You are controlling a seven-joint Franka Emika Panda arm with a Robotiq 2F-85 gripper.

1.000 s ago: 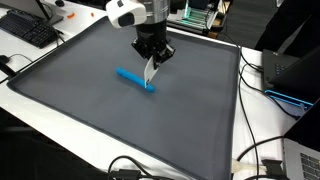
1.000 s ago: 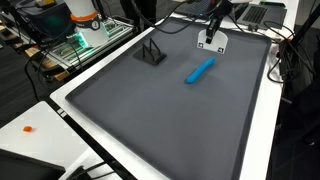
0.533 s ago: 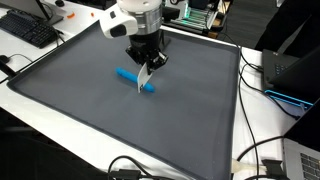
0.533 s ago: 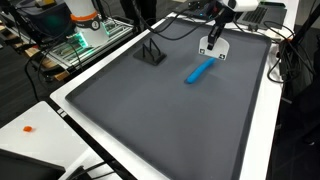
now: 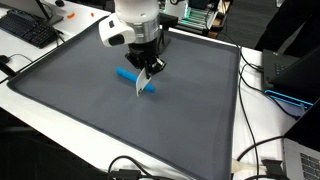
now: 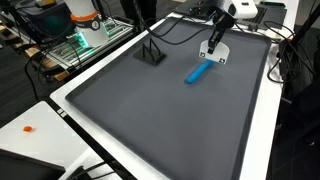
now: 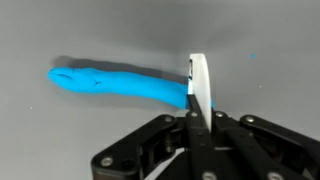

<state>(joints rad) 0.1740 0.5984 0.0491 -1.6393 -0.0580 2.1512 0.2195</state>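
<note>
the long stick (image 5: 126, 74) is lying flat on the mat (image 5: 90, 115), in its far half in an exterior view. the gripper (image 5: 149, 68) is hanging just above one end of the stick, with a thin flat piece (image 5: 142, 84) sticking down from between its fingers. in the wrist view that piece is standing across the stick's right end. a small stand (image 6: 151, 52) is sitting on the mat well apart from the stick, and a keyboard (image 5: 30, 30) is lying off the mat, beside a far corner.

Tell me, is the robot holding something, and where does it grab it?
Yes. The shut fingers pinch a thin white strip by its upper end; its free end hangs by the blue stick.
</note>
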